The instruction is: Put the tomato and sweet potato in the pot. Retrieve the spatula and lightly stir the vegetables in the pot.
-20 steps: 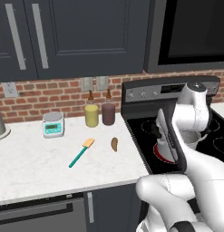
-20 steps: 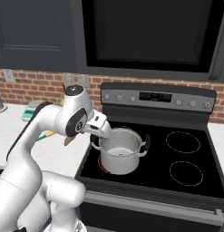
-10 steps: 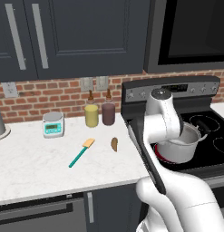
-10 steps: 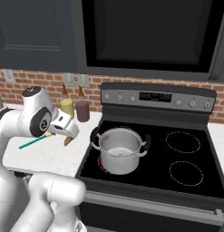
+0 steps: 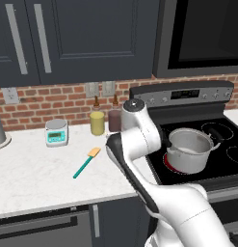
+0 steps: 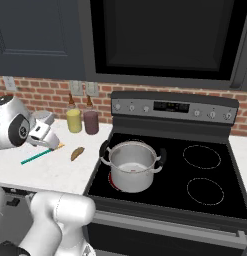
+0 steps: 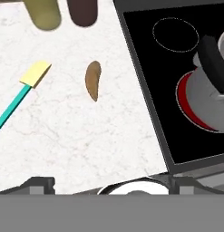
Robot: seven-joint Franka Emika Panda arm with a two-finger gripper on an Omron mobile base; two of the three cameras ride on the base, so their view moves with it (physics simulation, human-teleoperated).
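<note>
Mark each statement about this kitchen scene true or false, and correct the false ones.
1. The sweet potato lies on the counter, outside the pot. True.
2. The spatula is standing inside the pot. False: it lies flat on the counter, left of the sweet potato.
3. The pot sits on the stove's front left burner. True.
4. The gripper is clamped on the sweet potato. False: it hovers above the counter and holds nothing.
5. A yellow jar and a maroon jar stand side by side by the brick wall. True.
</note>
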